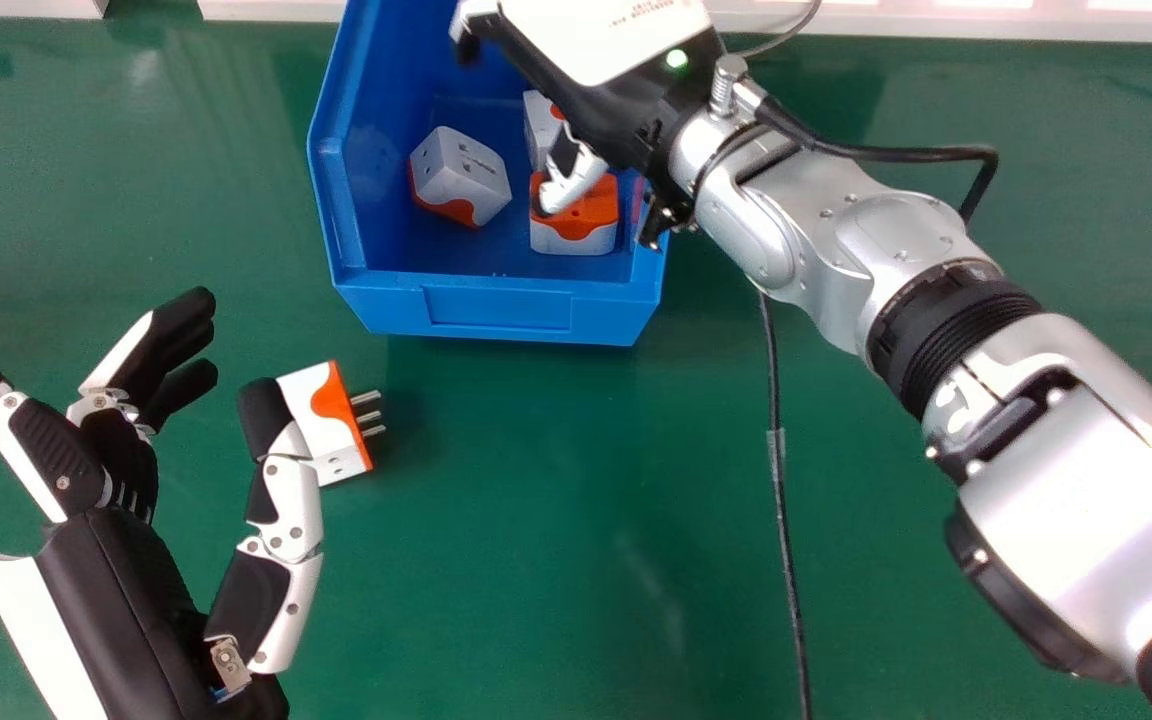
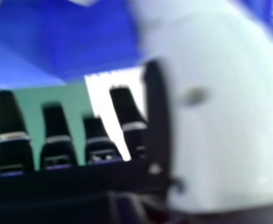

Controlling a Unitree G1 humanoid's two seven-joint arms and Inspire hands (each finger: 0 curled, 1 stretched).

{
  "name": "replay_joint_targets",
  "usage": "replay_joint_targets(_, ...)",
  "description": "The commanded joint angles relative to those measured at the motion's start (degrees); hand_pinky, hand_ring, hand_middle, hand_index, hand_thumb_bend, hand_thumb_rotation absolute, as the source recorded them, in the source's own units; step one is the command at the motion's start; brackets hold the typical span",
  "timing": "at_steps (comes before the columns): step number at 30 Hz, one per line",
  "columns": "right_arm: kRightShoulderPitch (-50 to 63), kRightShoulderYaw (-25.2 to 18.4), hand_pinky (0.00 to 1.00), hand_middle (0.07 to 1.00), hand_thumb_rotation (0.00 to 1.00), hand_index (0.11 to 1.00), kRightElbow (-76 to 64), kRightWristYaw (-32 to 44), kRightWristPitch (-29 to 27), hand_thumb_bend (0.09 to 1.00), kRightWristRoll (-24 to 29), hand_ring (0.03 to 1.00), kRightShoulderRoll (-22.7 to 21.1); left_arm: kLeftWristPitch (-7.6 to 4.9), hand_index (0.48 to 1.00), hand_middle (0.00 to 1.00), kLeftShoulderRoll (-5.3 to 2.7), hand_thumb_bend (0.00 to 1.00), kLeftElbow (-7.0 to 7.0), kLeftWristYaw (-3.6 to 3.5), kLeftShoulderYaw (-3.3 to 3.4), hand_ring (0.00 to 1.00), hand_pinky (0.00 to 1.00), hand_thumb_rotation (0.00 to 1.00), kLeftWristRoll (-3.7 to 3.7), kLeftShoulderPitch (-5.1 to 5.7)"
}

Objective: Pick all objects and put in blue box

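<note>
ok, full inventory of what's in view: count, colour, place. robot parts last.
box: 1, blue, open-topped, far side of the table
adapters in the box: at least 3, white and orange, one partly hidden under the right hand
loose adapter: 1, white and orange, on the table by the left hand's thumb, pins facing right
table: 1, green, under everything
table cable: 1, black, right of the box, running to the near edge
pale strip: along the far edge, broken at left
left hand: 1, black and white, near left
right hand: 1, black and white, over the box
right forearm: 1, silver, from the right
</note>
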Motion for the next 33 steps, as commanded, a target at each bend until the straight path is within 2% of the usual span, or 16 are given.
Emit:
replay_joint_targets(1, 4.4, -3.1, 1.00, 1.000, 0.33, 1.000, -10.4, 0.0, 0.2, 0.991, 3.1, 1.000, -2.5, -1.11, 0.721, 0.72, -4.61, 0.30, -1.61, 0.09, -3.03, 0.72, 0.69, 0.00, -0.01, 2.23)
replay_joint_targets(4, 14.7, -6.5, 0.99, 1.000, 0.34, 1.000, -28.4, 4.4, 2.0, 0.979, 5.8, 1.000, -5.1, -1.20, 0.722, 0.72, -4.38, 0.30, -1.91, -0.03, -3.11, 0.72, 0.69, 0.00, -0.17, 2.78)
replay_joint_targets(6, 22.0, -8.1, 0.99, 1.000, 0.35, 1.000, -39.8, 7.5, 3.0, 0.949, 7.5, 1.000, -6.0, -1.36, 0.724, 0.72, -4.22, 0.29, -2.07, -0.31, -3.36, 0.73, 0.69, 0.00, -0.82, 3.10)
replay_joint_targets(8, 28.9, -8.4, 0.96, 1.000, 0.33, 1.000, -48.6, 8.8, 2.7, 0.938, 8.2, 1.000, -6.1, -1.33, 0.726, 0.73, -4.18, 0.29, -2.20, -0.48, -3.48, 0.73, 0.69, 0.00, -1.07, 3.31)
replay_joint_targets(12, 40.8, -5.5, 0.89, 1.000, 0.34, 1.000, -59.1, 10.5, 0.0, 0.938, 8.8, 1.000, -6.0, -1.34, 0.728, 0.73, -4.04, 0.29, -2.29, -0.82, -3.53, 0.73, 0.69, 0.00, -1.11, 3.60)
replay_joint_targets(15, 45.8, -3.3, 0.87, 1.000, 0.31, 1.000, -63.3, 14.2, 1.0, 0.944, 8.0, 1.000, -5.4, -1.59, 0.728, 0.73, -4.09, 0.30, -2.30, -0.80, -3.37, 0.73, 0.70, 0.00, -0.98, 3.88)
replay_joint_targets(17, 47.8, -1.9, 0.86, 1.000, 0.31, 1.000, -64.6, 17.2, 1.5, 0.931, 7.4, 1.000, -5.2, -1.39, 0.730, 0.72, -4.56, 0.29, -2.42, -0.19, -2.82, 0.73, 0.69, 0.00, -0.33, 4.08)
replay_joint_targets(21, 48.7, 0.2, 0.85, 1.000, 0.29, 1.000, -63.9, 23.2, 0.7, 0.922, 8.6, 0.994, -5.2, 0.26, 0.737, 0.73, -5.62, 0.28, -3.14, 2.14, -0.91, 0.73, 0.69, 0.00, 2.29, 4.26)
replay_joint_targets(23, 47.9, 0.6, 0.86, 1.000, 0.30, 1.000, -63.4, 26.5, 0.9, 0.931, 8.8, 0.992, -5.3, 0.48, 0.735, 0.73, -5.63, 0.29, -3.10, 3.38, -0.04, 0.73, 0.69, 0.00, 3.46, 3.79)
replay_joint_targets(26, 46.4, 0.7, 0.87, 1.000, 0.30, 1.000, -62.6, 30.1, 1.6, 0.949, 8.4, 0.993, -4.9, 0.58, 0.724, 0.72, -5.17, 0.29, -3.06, 4.11, -0.14, 0.71, 0.68, 0.00, 2.97, 3.18)
replay_joint_targets(28, 45.4, 0.5, 0.88, 1.000, 0.30, 1.000, -61.0, 30.7, 1.4, 0.944, 8.2, 0.996, -4.3, 1.02, 0.719, 0.71, -5.02, 0.29, -3.14, 4.46, -0.12, 0.70, 0.67, 0.00, 3.13, 3.03)
replay_joint_targets(29, 44.8, 0.4, 0.87, 1.000, 0.30, 1.000, -59.9, 30.7, 1.2, 0.949, 8.2, 0.994, -4.0, 1.13, 0.720, 0.71, -4.89, 0.29, -3.20, 4.42, -0.20, 0.70, 0.67, 0.00, 2.89, 2.99)
replay_joint_targets(31, 43.4, 0.4, 0.86, 1.000, 0.30, 1.000, -57.5, 30.4, 1.0, 0.961, 8.0, 0.990, -3.4, 0.80, 0.725, 0.72, -4.45, 0.28, -3.31, 3.94, -0.57, 0.72, 0.68, 0.00, 1.74, 2.77)
replay_joint_targets(33, 41.7, 0.7, 0.87, 1.000, 0.30, 1.000, -54.7, 29.8, 0.8, 0.966, 7.2, 0.994, -2.7, 0.24, 0.727, 0.72, -4.15, 0.26, -3.35, 3.70, -0.62, 0.72, 0.67, 0.00, 1.33, 2.52)
